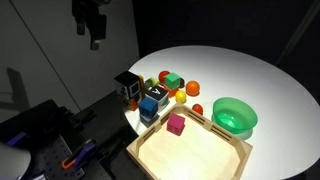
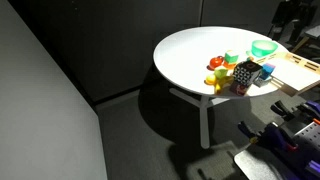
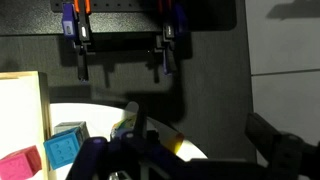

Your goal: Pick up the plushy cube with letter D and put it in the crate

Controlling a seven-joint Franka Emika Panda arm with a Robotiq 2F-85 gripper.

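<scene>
High above the table (image 1: 250, 75), the gripper (image 1: 96, 41) hangs empty, fully open, likely poised for the D cube (image 1: 127, 86) beside the crate (image 1: 195, 152).

One round white worktop (image 1: 250, 75) carries one wooden crate (image 1: 190, 150) and one green bowl (image 1: 235, 117). Several cubes show, among them one plushy cube with letter D (image 1: 128, 87), one blue cube (image 1: 152, 101) and one magenta cube (image 1: 176, 124), which sits at the crate's eleven o'clock. There is one small green block (image 1: 172, 79). The small orange and red round toys (image 1: 192, 89) number at least three; the exact count is unclear.
</scene>
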